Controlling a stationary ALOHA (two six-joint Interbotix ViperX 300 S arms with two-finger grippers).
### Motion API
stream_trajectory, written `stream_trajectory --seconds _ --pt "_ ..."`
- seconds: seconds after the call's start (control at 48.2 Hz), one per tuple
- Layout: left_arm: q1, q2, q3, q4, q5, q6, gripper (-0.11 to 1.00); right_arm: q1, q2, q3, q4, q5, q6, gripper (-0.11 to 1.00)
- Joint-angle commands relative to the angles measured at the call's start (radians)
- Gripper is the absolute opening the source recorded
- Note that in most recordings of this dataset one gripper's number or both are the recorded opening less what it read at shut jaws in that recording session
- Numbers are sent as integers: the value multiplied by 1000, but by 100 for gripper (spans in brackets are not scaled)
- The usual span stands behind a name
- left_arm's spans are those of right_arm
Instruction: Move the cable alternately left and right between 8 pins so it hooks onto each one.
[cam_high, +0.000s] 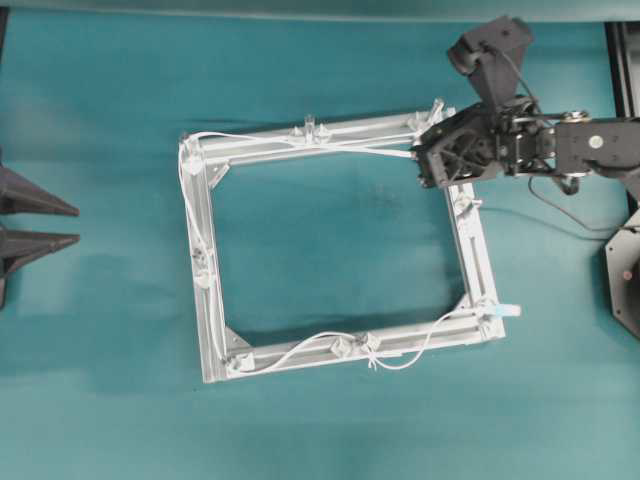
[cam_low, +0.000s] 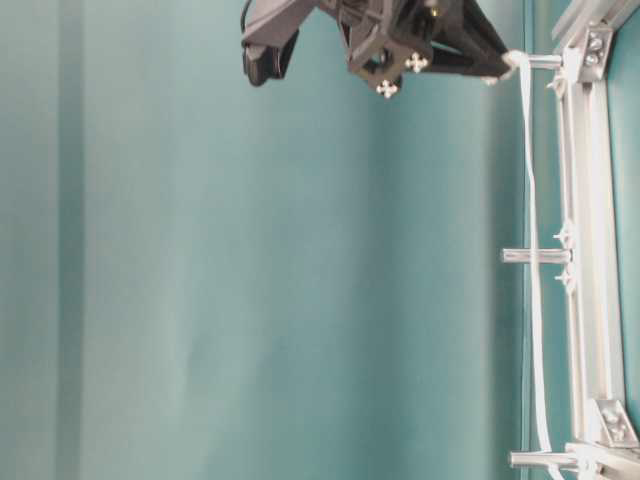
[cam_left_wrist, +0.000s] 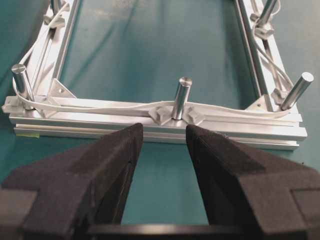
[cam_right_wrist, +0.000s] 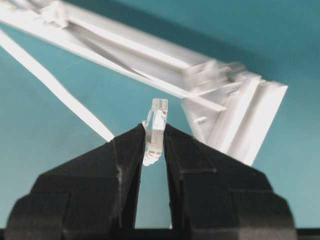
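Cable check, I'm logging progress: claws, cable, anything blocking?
Right claw shut on the cable's clear plug beside the frame corner. Left claw open, holding nothing. Cable lies along the rails. Nothing blocking.

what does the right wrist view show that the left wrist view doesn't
Only the right wrist view shows the right gripper shut on the cable's clear plug, with the cable trailing off toward the upper left.

Only the left wrist view shows the left gripper open with nothing between its jaws, in front of a frame rail, and upright pins with the cable winding past them.

Both show the silver frame, the white cable and the teal table.
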Motion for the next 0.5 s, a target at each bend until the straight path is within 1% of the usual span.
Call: stream_trajectory --seconds 0.0,0.083,0.187,0.352,0.477 --pt "-2 6 -15 5 -5 -6 53 -20 -23 -12 -12 20 -35 15" --pt "-3 8 -15 5 -5 -6 53 -28 -23 -17 -20 44 -61 15" --pt "-3 8 -15 5 -5 -6 53 -29 -23 -20 -43 75 -71 15" --pt "-2 6 -15 5 -5 -5 53 -29 -38 -25 -118 132 -67 15" --pt "-2 6 -15 5 -5 -6 53 -49 -81 -23 -164 181 -58 15"
